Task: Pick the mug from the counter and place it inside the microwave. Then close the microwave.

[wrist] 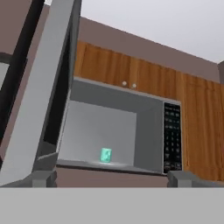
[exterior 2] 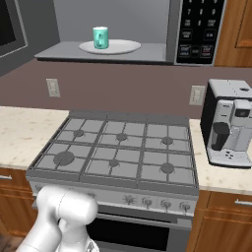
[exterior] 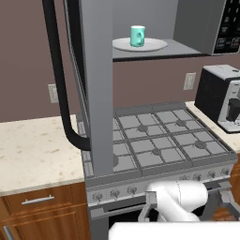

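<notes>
The teal mug (exterior: pixel 137 36) (exterior 2: pixel 101 37) (wrist: pixel 106 155) stands upright on the white round plate (exterior: pixel 154 45) (exterior 2: pixel 125 47) inside the grey microwave (exterior: pixel 192 23) (exterior 2: pixel 197 29) (wrist: pixel 148 131). The microwave door (exterior: pixel 96 84) (wrist: pixel 41 109) hangs wide open to the left, its black bar handle (exterior: pixel 58 79) facing out. My gripper (wrist: pixel 113 178) is open, well below and in front of the microwave, looking up at it with nothing between its fingers. The beige counter (exterior: pixel 33 150) (exterior 2: pixel 19 133) lies left of the stove.
A grey gas stovetop (exterior: pixel 159 136) (exterior 2: pixel 118 147) sits under the microwave. At the right, a grey-black coffee machine (exterior: pixel 222 96) (exterior 2: pixel 231 123) stands on the counter. My white arm (exterior: pixel 180 199) (exterior 2: pixel 64 211) is low in front of the oven. Wooden cabinets (wrist: pixel 131 70) run above the microwave.
</notes>
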